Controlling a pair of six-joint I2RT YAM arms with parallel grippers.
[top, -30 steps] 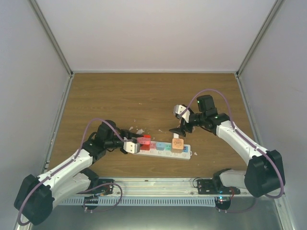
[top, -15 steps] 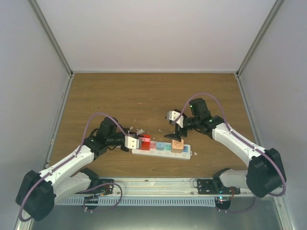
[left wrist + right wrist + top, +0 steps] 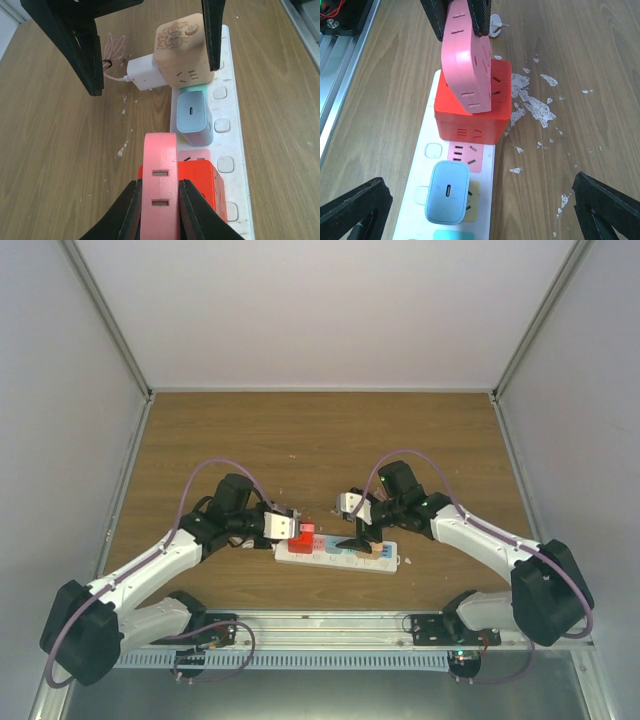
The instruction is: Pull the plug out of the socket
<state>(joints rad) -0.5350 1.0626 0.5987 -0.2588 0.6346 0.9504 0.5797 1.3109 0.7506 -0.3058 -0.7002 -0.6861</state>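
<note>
Left wrist cam: left gripper point(image 3: 160, 204) is clamped tight on the pink plug point(image 3: 159, 165), which sits tilted atop the red cube adapter point(image 3: 200, 182) at the left end of the power strip point(image 3: 235, 150), on the table point(image 3: 250, 440) btwn both arms. Right gripper point(image 3: 480, 212) gapes wide above the strip, gripping nothing. Risk imo: nothing pins the strip, so my pull may lift red cube + strip together; the tilt could bind the pins.

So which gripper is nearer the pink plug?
Left. The left gripper is shut on the pink plug; the right gripper hangs open farther along the socket.
</note>
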